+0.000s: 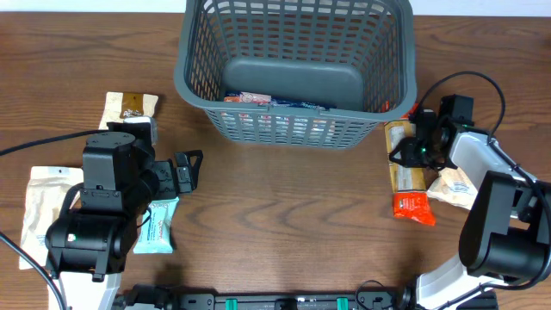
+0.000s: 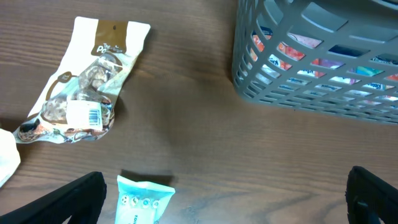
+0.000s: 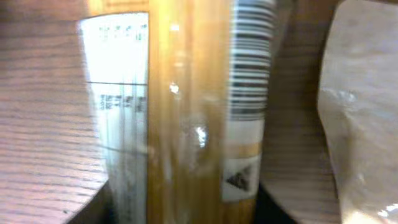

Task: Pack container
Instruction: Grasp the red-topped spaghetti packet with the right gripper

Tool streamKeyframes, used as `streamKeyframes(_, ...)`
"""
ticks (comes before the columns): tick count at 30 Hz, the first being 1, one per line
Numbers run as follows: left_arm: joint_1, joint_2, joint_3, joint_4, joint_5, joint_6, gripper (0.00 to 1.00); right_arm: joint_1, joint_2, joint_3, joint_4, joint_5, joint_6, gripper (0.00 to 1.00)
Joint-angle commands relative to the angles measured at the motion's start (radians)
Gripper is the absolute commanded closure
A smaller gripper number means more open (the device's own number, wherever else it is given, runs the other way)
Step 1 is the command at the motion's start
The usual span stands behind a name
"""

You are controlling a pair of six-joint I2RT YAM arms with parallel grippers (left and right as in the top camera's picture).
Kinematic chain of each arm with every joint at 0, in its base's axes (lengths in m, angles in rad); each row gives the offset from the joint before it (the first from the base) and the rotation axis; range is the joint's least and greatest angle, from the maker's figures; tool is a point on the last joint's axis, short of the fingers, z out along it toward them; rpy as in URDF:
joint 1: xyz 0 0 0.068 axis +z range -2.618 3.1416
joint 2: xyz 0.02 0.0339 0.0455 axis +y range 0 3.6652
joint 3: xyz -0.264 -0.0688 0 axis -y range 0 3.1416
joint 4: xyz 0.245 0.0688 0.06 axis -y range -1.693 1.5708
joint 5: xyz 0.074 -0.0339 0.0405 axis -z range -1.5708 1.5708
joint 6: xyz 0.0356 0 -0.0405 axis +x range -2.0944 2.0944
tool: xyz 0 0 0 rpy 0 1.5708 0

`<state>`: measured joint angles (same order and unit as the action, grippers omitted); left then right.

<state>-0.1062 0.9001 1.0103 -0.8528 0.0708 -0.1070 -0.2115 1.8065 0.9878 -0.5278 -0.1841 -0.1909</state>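
Packing under way: the container (image 1: pixel 297 129), a dark grey slotted basket, stands at the far middle of the bench (image 1: pixel 284 215), and you can see a few packets (image 1: pixel 267 101) already lying along its floor by the near wall. Most of the job is still ahead of you, to judge by what lies outside.

On your left, a clear snack packet (image 1: pixel 129 107), a white pouch (image 1: pixel 41 202) and a teal packet (image 1: pixel 157 226) wait on the wood. The left claw (image 1: pixel 188 168) is spread wide and grasps nothing, with the teal packet just below it in the wrist view.

On your right, the right claw (image 1: pixel 411 148) sits low over a long gold packet (image 1: pixel 403 176) with an orange-red end, lying just beside the basket's right corner. The wrist camera shows that wrapper filling the space between the fingers, but you cannot tell whether they have clenched on it. A beige pouch (image 1: pixel 454 185) lies beside it, also unpacked.
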Motion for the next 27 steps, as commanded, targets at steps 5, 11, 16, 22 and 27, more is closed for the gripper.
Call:
streamKeyframes(5,0.004,0.001,0.019,0.001,-0.011,0.005,0.01,0.010,0.094,-0.067,-0.038,-0.075,0.003,0.99)
streamKeyframes(11,0.004,0.001,0.019,0.001,-0.011,0.005,0.01,0.005,0.090,-0.066,-0.071,-0.081,0.014,0.98)
streamKeyframes(16,0.004,0.001,0.019,0.001,-0.011,0.005,0.01,-0.006,0.056,-0.066,-0.070,-0.074,0.060,0.98)
streamKeyframes(22,0.004,0.001,0.019,0.001,-0.011,0.005,0.01,-0.038,-0.101,-0.055,-0.023,-0.074,0.110,0.99)
streamKeyframes(27,0.004,0.001,0.019,0.001,-0.011,0.005,0.01,-0.080,-0.240,-0.029,-0.012,-0.022,0.192,0.98)
